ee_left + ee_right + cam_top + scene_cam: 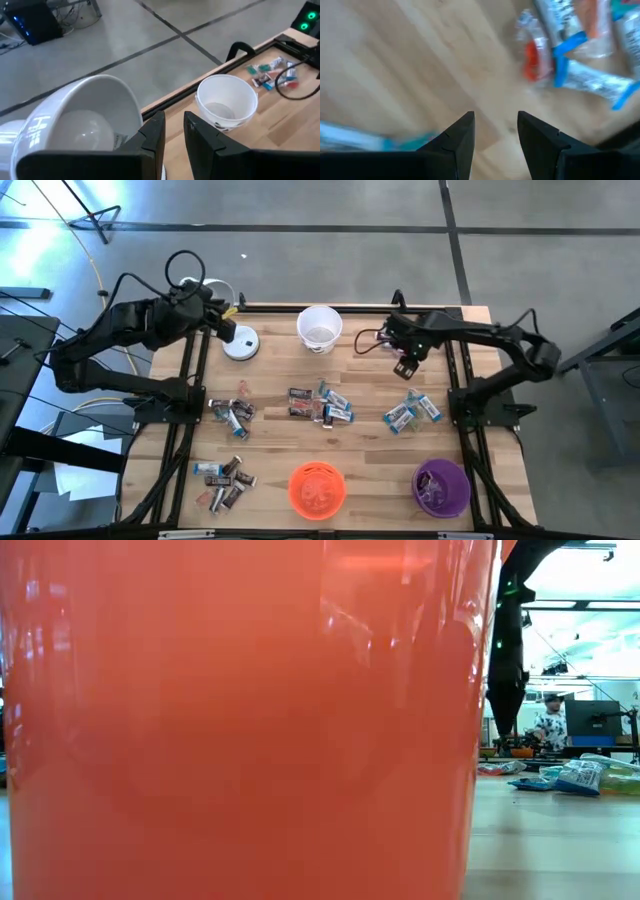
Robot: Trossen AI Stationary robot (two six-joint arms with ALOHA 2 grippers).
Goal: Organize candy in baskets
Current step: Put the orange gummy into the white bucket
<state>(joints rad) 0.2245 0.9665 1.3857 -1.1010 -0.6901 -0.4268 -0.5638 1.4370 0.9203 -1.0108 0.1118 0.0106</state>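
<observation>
Wrapped candy lies in several loose piles on the wooden table (pixel 370 450): one at the left (pixel 232 412), one in the middle (pixel 322 404), one at the right (pixel 410 412) and one near the front left (pixel 224 478). The white basket (pixel 319 328) stands at the far edge; the orange basket (pixel 317 488) and the purple basket (pixel 442 487) stand at the near edge. My right gripper (pixel 405 366) points down, open, over bare wood just beyond the right pile (pixel 570 55). My left gripper (pixel 174 132) hangs at the far left, slightly open, nothing between its fingers.
A white desk lamp stands at the far left, its base (pixel 241 345) on the table and its shade (pixel 75 120) close beside my left gripper's finger; whether they touch I cannot tell. The orange basket (pixel 240 720) fills the low view. A person (pixel 550 725) shows in the room beyond.
</observation>
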